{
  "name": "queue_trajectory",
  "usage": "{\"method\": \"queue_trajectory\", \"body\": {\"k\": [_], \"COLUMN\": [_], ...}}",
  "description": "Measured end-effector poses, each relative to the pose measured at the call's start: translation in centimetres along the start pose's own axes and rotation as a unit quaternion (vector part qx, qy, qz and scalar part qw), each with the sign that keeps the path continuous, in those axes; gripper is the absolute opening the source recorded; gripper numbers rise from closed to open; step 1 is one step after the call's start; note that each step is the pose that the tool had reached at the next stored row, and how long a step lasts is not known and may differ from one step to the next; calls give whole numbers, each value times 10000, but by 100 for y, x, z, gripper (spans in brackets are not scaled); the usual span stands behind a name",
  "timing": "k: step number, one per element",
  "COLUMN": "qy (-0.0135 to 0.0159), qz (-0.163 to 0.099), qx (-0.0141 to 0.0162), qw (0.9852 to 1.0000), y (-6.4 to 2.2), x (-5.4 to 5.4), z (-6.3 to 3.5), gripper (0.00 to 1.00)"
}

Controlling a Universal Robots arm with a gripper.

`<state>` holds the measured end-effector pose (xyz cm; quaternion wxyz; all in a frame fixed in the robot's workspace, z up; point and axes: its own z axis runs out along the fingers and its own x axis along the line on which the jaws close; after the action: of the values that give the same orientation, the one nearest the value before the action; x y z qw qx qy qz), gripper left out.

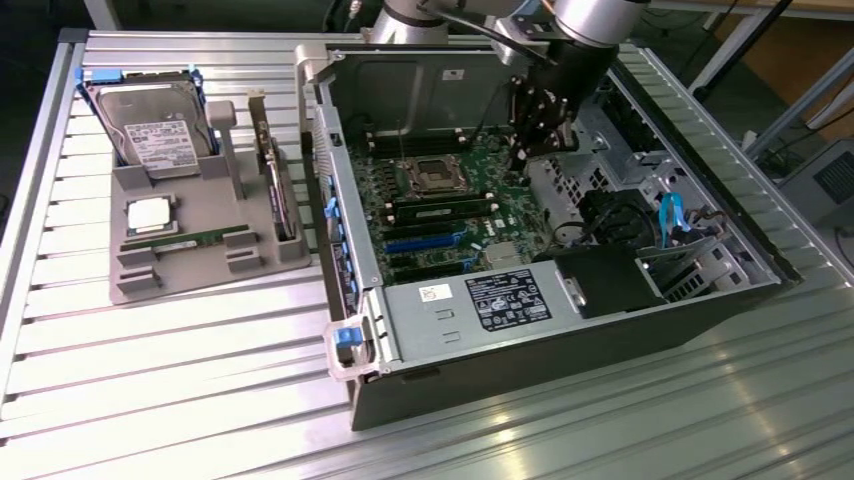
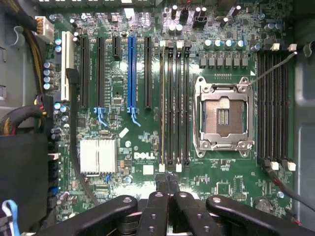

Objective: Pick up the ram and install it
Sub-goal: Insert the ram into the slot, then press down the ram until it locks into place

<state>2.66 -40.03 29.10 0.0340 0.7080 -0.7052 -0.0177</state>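
Note:
One ram (image 1: pixel 441 212), a long green stick, sits in a slot on the motherboard inside the open computer case (image 1: pixel 358 300). In the wrist view this ram (image 2: pixel 162 108) shows edge-on in the slot nearest the black card slots. A second ram (image 1: pixel 187 241) lies flat on the grey holder at the exterior view's left. My gripper (image 1: pixel 530 150) hangs over the motherboard inside the case, above the slots. In the wrist view the gripper (image 2: pixel 167 183) is shut with its fingertips together, and I see nothing between them.
The grey holder (image 1: pixel 200 265) also carries a hard drive (image 1: pixel 158 130), a square silver CPU chip (image 1: pixel 150 215) and an expansion card (image 1: pixel 274 180). The empty CPU socket (image 2: pixel 222 115) lies between two banks of memory slots. Case walls, a power supply (image 1: pixel 501 300) and blue cables (image 1: pixel 674 215) surround the board.

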Motion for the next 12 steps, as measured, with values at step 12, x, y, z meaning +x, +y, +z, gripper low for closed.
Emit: {"method": "queue_trajectory", "body": {"k": [12], "qy": [-3], "qz": [0], "qx": [0], "qw": [10000], "y": [75], "x": [11], "z": [72], "gripper": [10]}}
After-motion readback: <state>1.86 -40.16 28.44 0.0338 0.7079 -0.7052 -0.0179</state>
